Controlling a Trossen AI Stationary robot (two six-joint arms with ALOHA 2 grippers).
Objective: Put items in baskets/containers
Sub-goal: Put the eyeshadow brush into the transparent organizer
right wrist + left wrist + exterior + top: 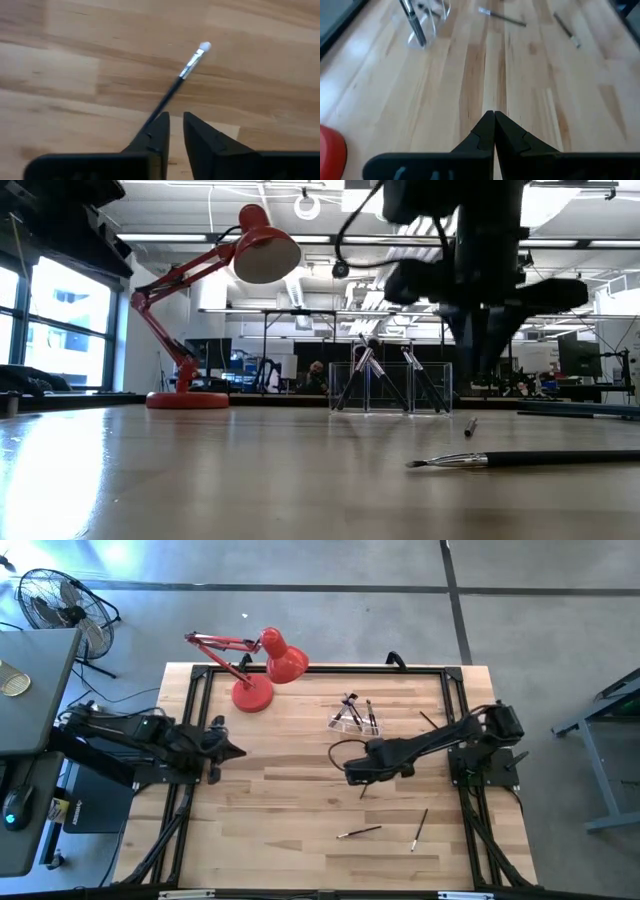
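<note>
The red desk lamp (268,668) stands at the far side of the wooden table (290,810), and the rest is placed from it. Left of the lamp and nearer the front, the left gripper (232,751) waits over bare wood with its jaws pressed together (the left wrist view shows the two dark fingers (482,132) meeting at their tips).

Right of the lamp, close by, sits the clear holder (352,718) with several brushes leaning in it at crossed angles; the low view shows the holder (390,388) upright with silver ferrules sticking out above its rim.

Further right and toward the front, the right gripper (356,776) hangs low over the table. Its jaws stand slightly apart, and in the right wrist view a dark-handled brush (177,82) with a silver ferrule and pale tip runs out from beside one finger (155,131); whether it is gripped cannot be told.

Well in front of the lamp, two more brushes lie flat near the table's front edge: one (359,832) toward the middle, another (419,828) right of it. A thin brush (428,720) lies right of the holder.
</note>
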